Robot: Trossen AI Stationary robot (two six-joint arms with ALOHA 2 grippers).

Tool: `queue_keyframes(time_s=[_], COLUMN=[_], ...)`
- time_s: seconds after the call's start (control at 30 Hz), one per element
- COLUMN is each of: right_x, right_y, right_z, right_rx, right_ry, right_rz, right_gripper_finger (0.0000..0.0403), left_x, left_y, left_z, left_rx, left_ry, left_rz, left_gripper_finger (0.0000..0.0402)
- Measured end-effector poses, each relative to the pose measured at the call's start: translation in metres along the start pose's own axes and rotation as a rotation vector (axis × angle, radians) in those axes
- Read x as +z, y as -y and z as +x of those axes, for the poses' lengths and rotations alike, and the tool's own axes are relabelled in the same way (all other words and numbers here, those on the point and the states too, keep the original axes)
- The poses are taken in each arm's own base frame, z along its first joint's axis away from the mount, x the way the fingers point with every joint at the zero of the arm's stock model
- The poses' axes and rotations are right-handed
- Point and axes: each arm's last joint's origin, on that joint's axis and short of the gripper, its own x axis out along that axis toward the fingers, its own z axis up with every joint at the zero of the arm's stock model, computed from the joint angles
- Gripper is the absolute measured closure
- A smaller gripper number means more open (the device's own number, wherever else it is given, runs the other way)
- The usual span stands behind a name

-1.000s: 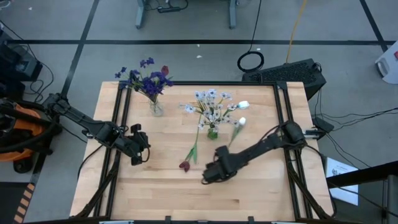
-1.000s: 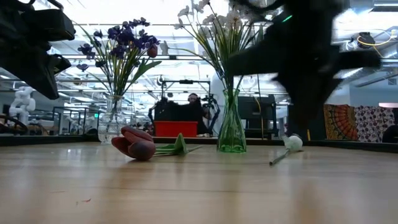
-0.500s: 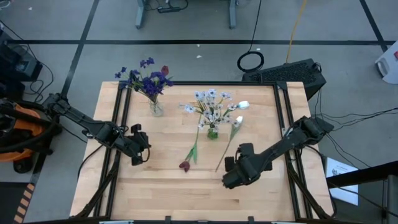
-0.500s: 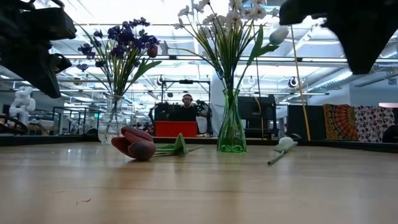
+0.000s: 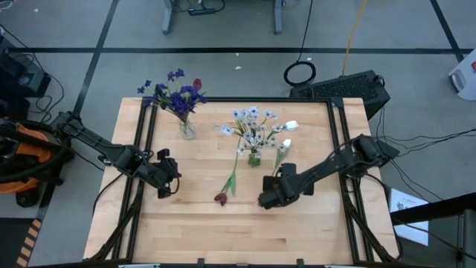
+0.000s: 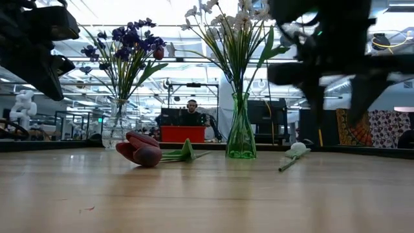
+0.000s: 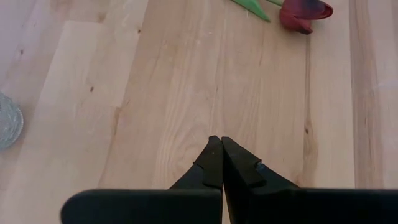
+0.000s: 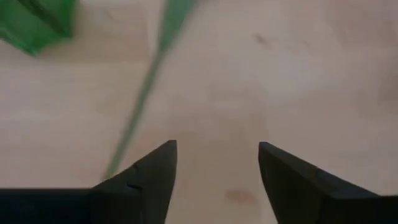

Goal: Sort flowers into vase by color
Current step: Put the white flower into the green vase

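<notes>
Pale wooden tabletop (image 5: pixel 193 223) carries two vases at the far side: a clear one (image 5: pixel 186 130) with purple-blue flowers (image 5: pixel 178 95) and one dark red bud, and a green one (image 5: pixel 254 158) with white-lilac clusters (image 5: pixel 251 123) and a white tulip. Since a moment ago the right gripper (image 5: pixel 266 199) has swung back toward the table's middle from nearer the front edge, and its fingers, pressed together then, now stand spread with nothing between them, just beside the stem of the white tulip (image 6: pixel 297 149) lying on the wood. That arm reaches in low from the right edge, elbow bent. A dark red tulip (image 5: pixel 221 198) lies flat between the two arms. The left gripper (image 5: pixel 163 186) hasn't budged, hanging near the left side with fingers pressed together, empty.
</notes>
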Motion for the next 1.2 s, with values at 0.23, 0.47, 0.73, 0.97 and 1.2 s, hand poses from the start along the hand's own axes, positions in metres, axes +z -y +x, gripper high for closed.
queue_keyframes(time_s=[0.23,0.47,0.73,0.97,1.2], right_x=[0.026,0.040,0.045,0.041,0.019], right_y=[-0.014,-0.023,-0.017,-0.010,0.005], right_z=[0.022,0.052,0.076,0.080,0.064], right_rx=[0.061,0.128,0.124,0.096,0.080], right_ry=[0.113,0.078,0.067,0.053,-0.084], right_rz=[-0.001,0.050,0.172,0.050,-0.371], right_gripper_finger=[0.0174,0.0207,0.0246,0.0352,0.0395], left_x=[0.000,0.000,0.000,0.000,0.003], left_y=[0.000,0.000,0.000,0.000,0.002], left_z=[0.000,0.000,0.000,0.000,0.000], left_rx=[-0.004,-0.004,-0.003,-0.004,-0.025], left_ry=[-0.002,-0.003,-0.004,-0.002,0.030], left_rz=[-0.001,-0.011,-0.026,-0.054,-0.142], left_gripper_finger=[0.0401,0.0401,0.0401,0.0401,0.0401])
